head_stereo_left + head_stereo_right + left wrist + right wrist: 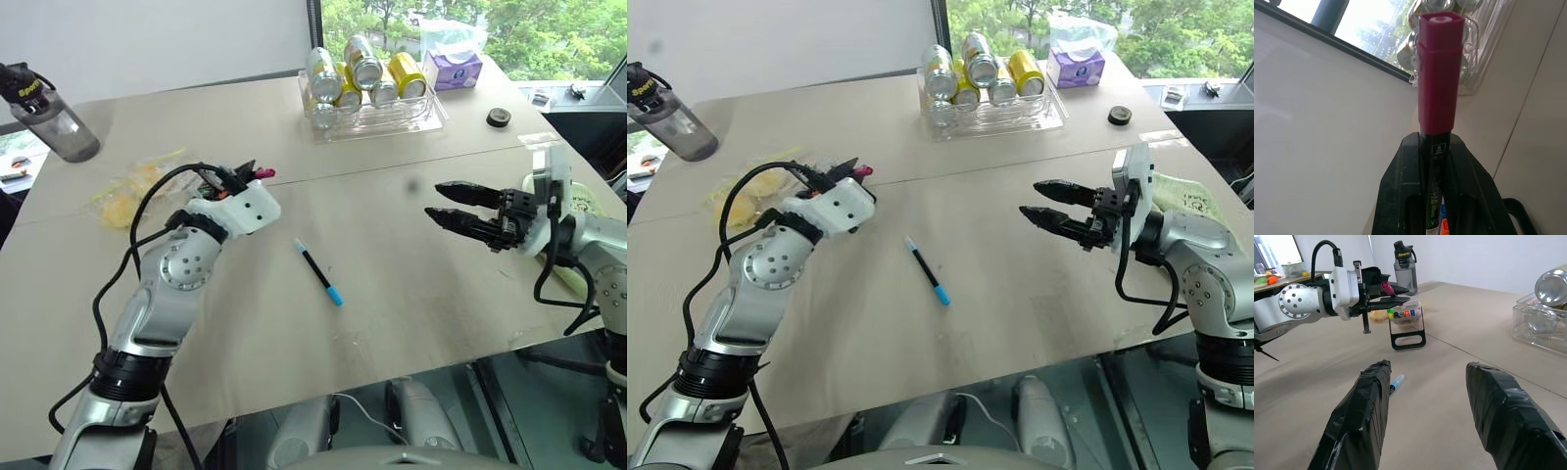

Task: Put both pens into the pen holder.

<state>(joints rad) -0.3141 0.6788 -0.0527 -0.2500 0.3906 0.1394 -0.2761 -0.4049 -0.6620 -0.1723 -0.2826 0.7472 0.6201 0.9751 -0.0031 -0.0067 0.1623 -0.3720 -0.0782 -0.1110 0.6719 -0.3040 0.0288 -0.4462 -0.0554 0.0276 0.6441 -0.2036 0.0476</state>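
My left end effector (257,172) pinches the magenta-capped pen (1439,73); my right end effector (446,202) hangs empty with its fingers parted.

The pink cap pokes out past my left fingertips, above the counter (411,284) and near the seam running across it. The pen holder (1406,325) stands just beyond and below that hand, seen from my right wrist. The blue-tipped pen (319,271) lies flat on bare counter between my two arms, well apart from both, with open surface all around it. The clear tray of cans (370,103) sits by the far edge, and the water bottle (44,113) at the far left corner.
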